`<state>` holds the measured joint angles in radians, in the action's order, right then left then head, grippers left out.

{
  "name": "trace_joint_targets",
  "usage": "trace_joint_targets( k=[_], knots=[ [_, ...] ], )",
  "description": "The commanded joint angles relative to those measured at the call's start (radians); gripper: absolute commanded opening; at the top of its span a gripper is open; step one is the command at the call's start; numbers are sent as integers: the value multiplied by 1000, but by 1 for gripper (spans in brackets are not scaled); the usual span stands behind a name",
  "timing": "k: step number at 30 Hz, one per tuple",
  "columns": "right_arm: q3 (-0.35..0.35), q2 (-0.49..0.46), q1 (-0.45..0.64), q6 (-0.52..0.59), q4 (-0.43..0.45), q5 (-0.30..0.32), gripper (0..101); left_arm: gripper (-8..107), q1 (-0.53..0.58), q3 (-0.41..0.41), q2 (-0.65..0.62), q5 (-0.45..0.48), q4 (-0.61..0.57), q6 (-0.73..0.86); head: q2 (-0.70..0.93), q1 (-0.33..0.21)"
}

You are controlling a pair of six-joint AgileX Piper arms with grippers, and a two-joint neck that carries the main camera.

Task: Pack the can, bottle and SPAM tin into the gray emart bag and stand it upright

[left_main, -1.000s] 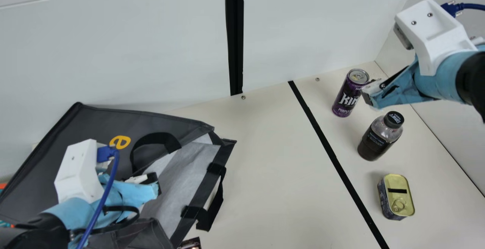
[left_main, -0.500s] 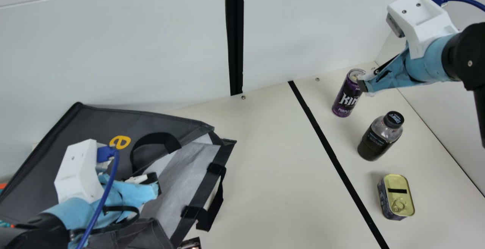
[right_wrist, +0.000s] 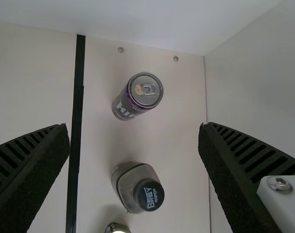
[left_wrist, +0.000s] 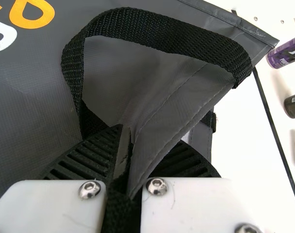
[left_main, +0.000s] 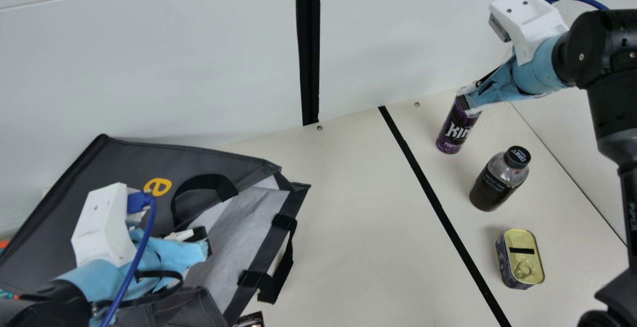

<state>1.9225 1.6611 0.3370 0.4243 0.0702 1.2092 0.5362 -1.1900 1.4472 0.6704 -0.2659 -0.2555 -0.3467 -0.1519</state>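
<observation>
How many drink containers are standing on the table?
2: the purple can near the back wall, and the bottle between it and the SPAM tin. More may be hidden behind the bag.

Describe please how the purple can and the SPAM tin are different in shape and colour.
The can is tall and round, while the tin is low and boxy with rounded corners. The can has a purple side and a silver top; the tin has a dark printed side and a gold lid. A black strip crosses the tin's lid, but the can's top has none. Both stand on the table and have a pull tab.
</observation>
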Motion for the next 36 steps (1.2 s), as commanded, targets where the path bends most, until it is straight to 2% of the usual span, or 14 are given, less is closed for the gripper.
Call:
trace_joint_targets(
  k=[1, 17, 36],
  knots=[
    [6, 18, 3, 2, -4, -3, 95, -8, 0, 0, 0, 0, 0, 0, -2, -23],
    [63, 145, 48, 26, -37, -22, 95, -8, 0, 0, 0, 0, 0, 0, -2, -23],
    [137, 289, 76, 5, -75, -3, 95, -8, 0, 0, 0, 0, 0, 0, -2, -23]
  ],
)
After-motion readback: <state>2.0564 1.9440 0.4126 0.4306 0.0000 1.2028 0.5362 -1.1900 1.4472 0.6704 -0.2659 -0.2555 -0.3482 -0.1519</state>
